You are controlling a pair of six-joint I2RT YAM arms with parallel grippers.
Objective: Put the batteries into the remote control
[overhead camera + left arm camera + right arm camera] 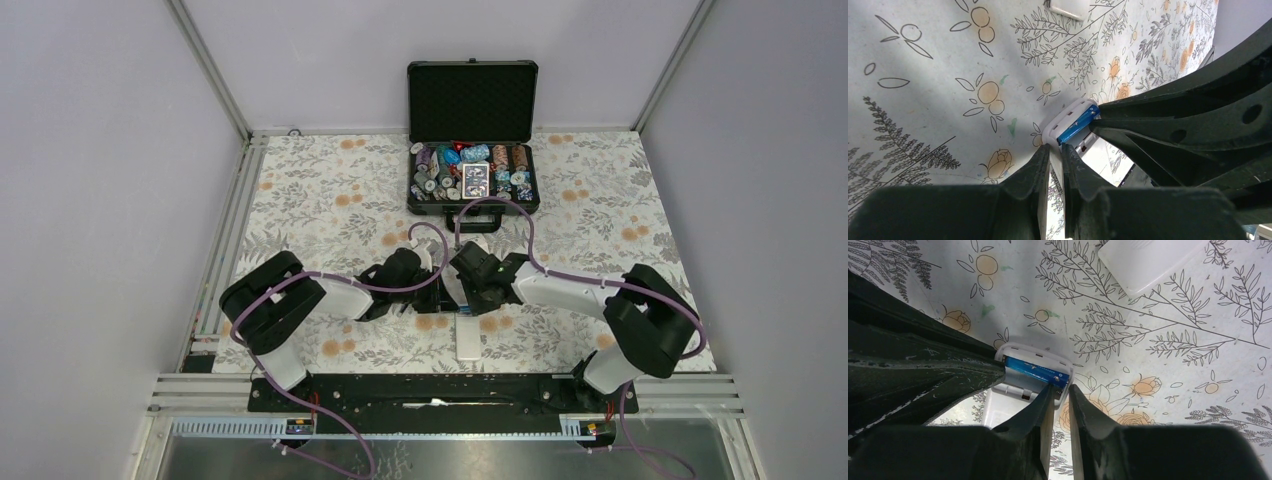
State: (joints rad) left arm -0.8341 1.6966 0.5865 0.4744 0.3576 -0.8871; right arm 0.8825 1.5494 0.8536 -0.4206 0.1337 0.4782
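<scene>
- Left wrist view: the left tool [1056, 152] has its fingers nearly together, and they look clamped on the thin white rim of the remote control [1064, 119], beside one end of the battery [1078, 125].
- Right wrist view: the right tool [1060, 392] stands at the rim beside the other end of the battery. Its fingers are a narrow slit apart with the corner of the rim at their tips. I cannot tell if it grips or is loose.
- The blue battery lies in the open compartment and looks seated, or nearly so. I do not find a second battery in any view.
- The remote control is between the two tools, about the middle of the table [330, 190] and a little toward its near edge. From above, the tools hide only its compartment end; its white body shows, reaching toward the near edge.
- Handling, as I judge: the remote control is light, stiff plastic with a smooth shell, so it can slide or tip when it is pushed on one side. It is better to hold it across its body than on the thin rim. A battery is small, round and slippery, so it should be taken at its middle.
- A flat white piece [467, 340], perhaps the compartment cover, lies beyond the tools, toward the case. A black case [472, 150] with chips stands open at the far edge.
</scene>
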